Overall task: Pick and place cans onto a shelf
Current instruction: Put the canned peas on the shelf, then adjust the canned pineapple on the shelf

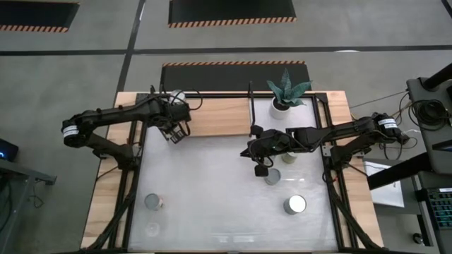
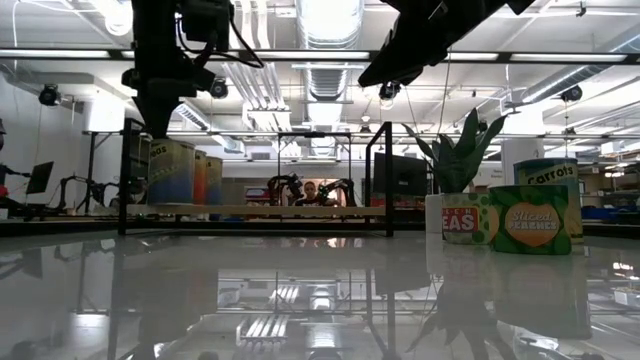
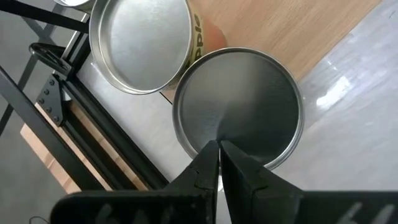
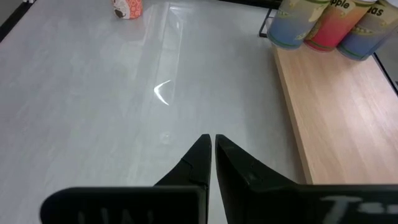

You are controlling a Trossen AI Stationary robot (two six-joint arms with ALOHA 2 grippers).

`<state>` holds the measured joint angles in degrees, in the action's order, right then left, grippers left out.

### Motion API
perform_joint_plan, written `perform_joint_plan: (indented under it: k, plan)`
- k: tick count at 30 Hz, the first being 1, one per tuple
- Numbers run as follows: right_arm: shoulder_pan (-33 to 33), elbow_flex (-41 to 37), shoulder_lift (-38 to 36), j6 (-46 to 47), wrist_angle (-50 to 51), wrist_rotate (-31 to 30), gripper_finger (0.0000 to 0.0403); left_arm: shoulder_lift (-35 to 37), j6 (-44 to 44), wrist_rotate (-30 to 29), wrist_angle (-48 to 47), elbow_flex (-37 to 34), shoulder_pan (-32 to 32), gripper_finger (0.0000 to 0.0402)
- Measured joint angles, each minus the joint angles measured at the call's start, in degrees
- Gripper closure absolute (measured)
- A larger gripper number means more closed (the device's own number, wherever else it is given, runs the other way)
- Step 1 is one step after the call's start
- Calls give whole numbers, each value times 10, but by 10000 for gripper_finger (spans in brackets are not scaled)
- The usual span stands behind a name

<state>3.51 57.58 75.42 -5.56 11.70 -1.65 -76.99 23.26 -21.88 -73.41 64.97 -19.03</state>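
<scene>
Two arms: the left gripper hangs at the shelf's left end with its fingers pressed together, holding nothing; the right gripper hangs over mid-table, fingers likewise together and empty.
High view only: loose cans on the table, one at the left front, one at the right front, one just under the right gripper, one by the right arm; a potted plant stands at the back right.
Left wrist only: two shiny round can tops directly below the left gripper, close together at the board's edge.
Right wrist only: three cans in a row on the far end of the shelf, with blue and red labels; the right gripper points at bare tabletop.
Low view only: labelled cans at the right, printed "Carrots" and "Sliced Peaches"; more cans on the shelf at left.
Cans' look: silver lids, coloured paper labels.
Shelf: light wood board in a black frame, along the table's back edge, cans only at its left end.
</scene>
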Motion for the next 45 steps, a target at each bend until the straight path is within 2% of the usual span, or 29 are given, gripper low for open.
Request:
perform_joint_plan:
  k: [22,27,33,37,41,45]
  plan:
    - [0,0,0,0,0,0,390,0,12,-1,-14,-2,0,402]
    - [0,0,0,0,0,0,390,0,-4,-2,-12,28,0,402]
    - [0,0,0,-1,0,0,390,1,-42,-60,-12,97,0,402]
    - [0,0,0,-1,1,0,390,4,-88,-62,13,130,4,402]
    - [0,0,0,7,1,0,390,30,-148,-57,94,123,33,402]
    - [0,0,0,19,1,0,390,54,-169,-62,121,94,28,402]
